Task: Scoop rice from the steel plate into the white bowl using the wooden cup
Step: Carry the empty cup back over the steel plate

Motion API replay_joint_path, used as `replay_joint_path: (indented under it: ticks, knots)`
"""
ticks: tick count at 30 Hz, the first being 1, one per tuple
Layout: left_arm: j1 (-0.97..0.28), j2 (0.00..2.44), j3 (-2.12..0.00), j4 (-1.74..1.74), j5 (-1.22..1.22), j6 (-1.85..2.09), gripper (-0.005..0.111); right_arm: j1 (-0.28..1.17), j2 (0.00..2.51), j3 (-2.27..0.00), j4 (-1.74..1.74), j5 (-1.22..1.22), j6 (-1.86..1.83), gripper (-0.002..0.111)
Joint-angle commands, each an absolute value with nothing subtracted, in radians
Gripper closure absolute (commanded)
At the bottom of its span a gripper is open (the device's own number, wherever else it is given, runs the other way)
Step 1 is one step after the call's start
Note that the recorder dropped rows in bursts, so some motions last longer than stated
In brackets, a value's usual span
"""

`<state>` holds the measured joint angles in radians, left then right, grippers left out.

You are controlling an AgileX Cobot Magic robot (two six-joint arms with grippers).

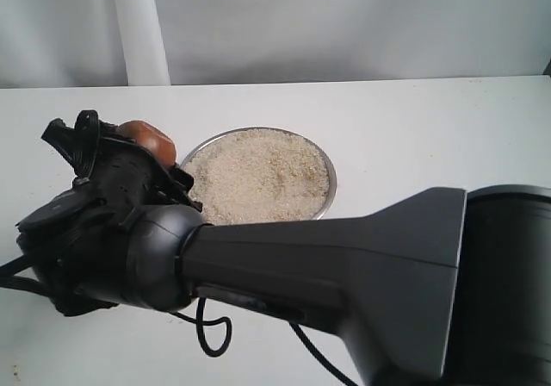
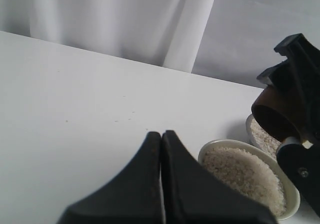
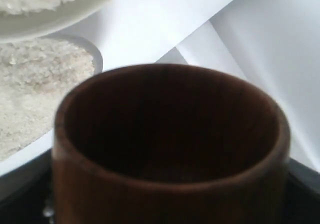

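white table (image 1: 413,127), pale curtain behind: our right gripper (image 2: 290,109) clamps wooden cup (image 3: 170,134), seemingly empty, near rice-filled white bowl (image 2: 215,146) and steel plate (image 1: 331,183) of rice (image 1: 258,175). left gripper (image 2: 161,174) pressed together, idle. cup looks light, rigid, glossy; we judge mid-barrel grip safest.

The white counter (image 1: 413,127) carried the steel plate (image 1: 331,169) heaped with rice (image 1: 258,175) and, just beside it, the rice-filled white bowl (image 2: 216,148), while a looped black cable (image 1: 207,334) seemed to rest on it nearer the camera.

Reddish-brown wooden cup (image 3: 170,184), off-white rice (image 1: 258,175)
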<state>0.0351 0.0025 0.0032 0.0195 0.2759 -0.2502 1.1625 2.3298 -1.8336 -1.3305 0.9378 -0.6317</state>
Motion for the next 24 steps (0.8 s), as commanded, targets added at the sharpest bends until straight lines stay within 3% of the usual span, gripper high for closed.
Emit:
replay_joint_path:
  ticks: [1, 10, 24]
  knots:
    - [0.030, 0.000, 0.000, 0.018, 0.267, -0.254, 0.107, 1.152, 2.266, -1.841, -1.264, 0.899, -0.511, 0.108]
    - [0.030, 0.000, 0.000, 0.018, 0.267, -0.254, 0.107, 0.992, 2.086, -1.841, -0.732, 0.828, -0.580, 0.108]
    - [0.030, 0.000, 0.000, 0.018, 0.267, -0.254, 0.107, 0.671, 2.090, -1.841, -0.438, 0.992, -0.731, 0.108]
